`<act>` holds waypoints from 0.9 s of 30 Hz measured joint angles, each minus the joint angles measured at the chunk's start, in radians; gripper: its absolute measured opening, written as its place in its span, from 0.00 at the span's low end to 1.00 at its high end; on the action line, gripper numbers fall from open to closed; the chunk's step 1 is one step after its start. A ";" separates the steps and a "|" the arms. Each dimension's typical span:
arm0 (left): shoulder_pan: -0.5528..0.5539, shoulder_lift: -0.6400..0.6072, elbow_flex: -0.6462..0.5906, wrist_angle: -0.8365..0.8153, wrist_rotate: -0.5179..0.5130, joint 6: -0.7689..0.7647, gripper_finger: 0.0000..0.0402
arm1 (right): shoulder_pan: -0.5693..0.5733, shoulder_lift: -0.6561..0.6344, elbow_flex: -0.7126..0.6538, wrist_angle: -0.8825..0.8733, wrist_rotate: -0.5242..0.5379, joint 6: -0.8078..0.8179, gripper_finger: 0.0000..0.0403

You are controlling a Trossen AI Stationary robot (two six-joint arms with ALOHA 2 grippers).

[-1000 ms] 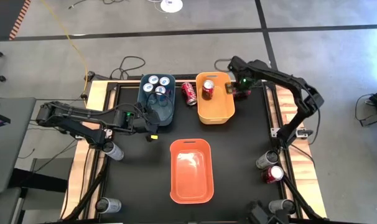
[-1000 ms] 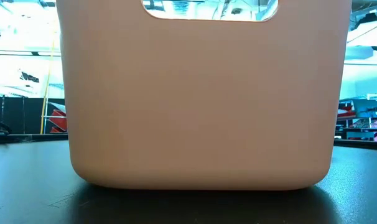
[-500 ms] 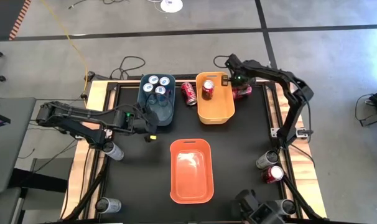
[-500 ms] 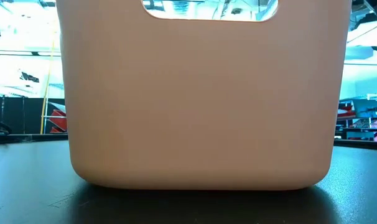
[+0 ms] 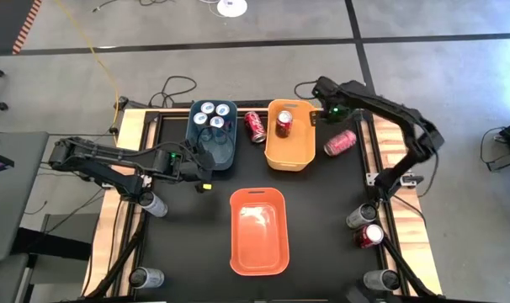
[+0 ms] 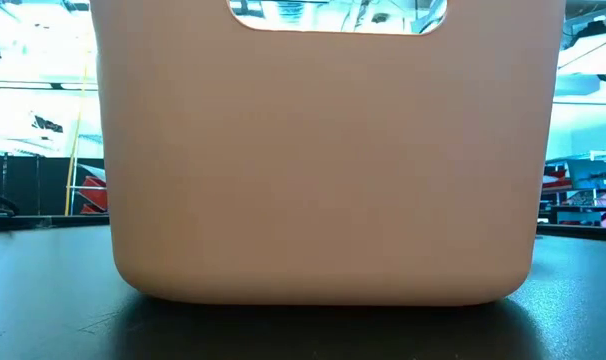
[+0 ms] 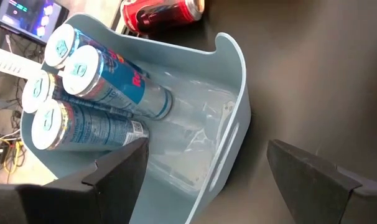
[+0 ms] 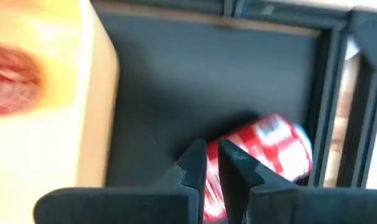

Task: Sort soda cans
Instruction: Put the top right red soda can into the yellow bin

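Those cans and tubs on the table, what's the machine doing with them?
It is sorting soda cans by colour. The blue tub holds four blue cans, and the yellow tub holds one red can. The right end effector, fingers nearly shut and empty, hangs beside the yellow tub above a red can lying on its side. The left end effector waits open at the blue tub. The orange tub holds nothing.

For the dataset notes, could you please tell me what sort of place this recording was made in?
Probably a robotics lab or workshop hall: the black work table stands on a bare grey floor with taped lines, loose cables trail beside it, and the low view shows an open, brightly lit hall with equipment behind.
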State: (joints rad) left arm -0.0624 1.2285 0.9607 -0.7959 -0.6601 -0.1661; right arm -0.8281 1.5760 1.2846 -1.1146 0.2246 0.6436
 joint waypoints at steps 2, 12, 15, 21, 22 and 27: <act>0.000 0.000 0.000 0.000 0.000 0.000 0.81 | 0.006 -0.063 0.000 -0.018 0.008 0.017 0.14; 0.000 0.000 0.000 0.000 0.000 0.033 0.81 | 0.127 -0.175 0.000 -0.318 0.000 0.044 0.14; 0.000 0.000 0.000 0.000 0.000 0.033 0.81 | 0.187 -0.176 0.000 -0.372 -0.002 -0.061 0.14; 0.000 0.000 0.000 -0.011 0.000 0.015 0.81 | 0.324 -0.176 0.000 -0.387 0.047 -0.071 0.15; 0.000 0.000 0.000 -0.012 0.000 0.015 0.81 | 0.342 -0.176 0.000 -0.385 0.075 0.005 0.15; 0.000 0.000 0.000 -0.012 0.000 0.029 0.81 | 0.347 -0.177 0.000 -0.454 0.138 0.375 0.17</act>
State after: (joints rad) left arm -0.0624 1.2285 0.9607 -0.8076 -0.6603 -0.1367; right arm -0.4807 1.3995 1.2850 -1.5684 0.3621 1.0191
